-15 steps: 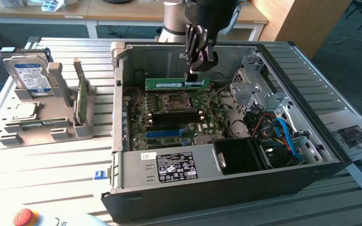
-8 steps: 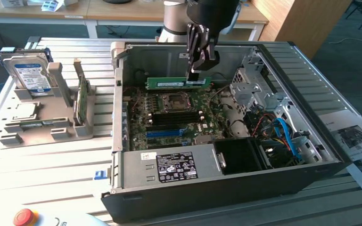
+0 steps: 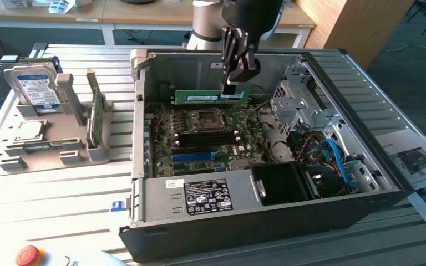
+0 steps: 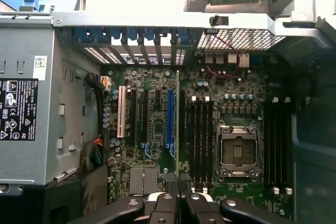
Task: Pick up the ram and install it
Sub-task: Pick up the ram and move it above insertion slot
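**Well clear of the bench: slim green ram (image 3: 206, 97) in the dark two-finger gripper (image 3: 230, 87)**

Over the open black-and-grey computer case (image 3: 272, 221), the gripper's jaws are closed on the ram, a long narrow circuit-board stick. They pinch it near the end toward the exterior view's right. The stick hangs level, long edge down, close to the case's far wall and above the green motherboard (image 3: 161, 133), just beyond the square metal CPU socket (image 3: 202, 120). It seems to hang free of the board, though the angle makes that hard to judge.

From the wrist camera the stick appears edge-on as a thin green line running out from between the black fingers (image 4: 163, 205). It lies between the long bright-blue plastic slot (image 4: 169, 121) and the row of black memory slots (image 4: 202, 140).

A grey power supply box (image 3: 198, 194) (white and black labels on top) fills the case's near corner. Beside the case, on the slatted grey table (image 3: 50, 188), a grey plastic holder (image 3: 57, 149) carries a blue-labelled hard drive (image 3: 35, 88) and an upright green expansion card (image 3: 97, 119).
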Robot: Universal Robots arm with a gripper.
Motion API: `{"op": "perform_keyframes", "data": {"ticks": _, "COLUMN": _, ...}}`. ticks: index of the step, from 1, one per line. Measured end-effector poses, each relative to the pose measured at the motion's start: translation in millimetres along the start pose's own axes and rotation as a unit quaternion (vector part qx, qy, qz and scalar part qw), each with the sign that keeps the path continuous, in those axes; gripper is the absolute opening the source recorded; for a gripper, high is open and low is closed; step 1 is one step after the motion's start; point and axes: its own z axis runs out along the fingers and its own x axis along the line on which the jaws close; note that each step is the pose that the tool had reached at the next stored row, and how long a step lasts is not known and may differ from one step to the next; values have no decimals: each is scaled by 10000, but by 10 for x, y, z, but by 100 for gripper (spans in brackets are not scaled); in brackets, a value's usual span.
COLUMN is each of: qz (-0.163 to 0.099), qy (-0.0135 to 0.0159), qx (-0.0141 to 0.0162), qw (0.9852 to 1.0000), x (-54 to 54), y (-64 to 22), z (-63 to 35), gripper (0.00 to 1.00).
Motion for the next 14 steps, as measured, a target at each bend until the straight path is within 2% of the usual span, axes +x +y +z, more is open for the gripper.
{"op": "perform_keyframes", "data": {"ticks": 14, "qz": 1, "qy": 0, "qx": 0, "qw": 10000, "x": 1, "y": -52, "z": -4, "gripper": 12}}
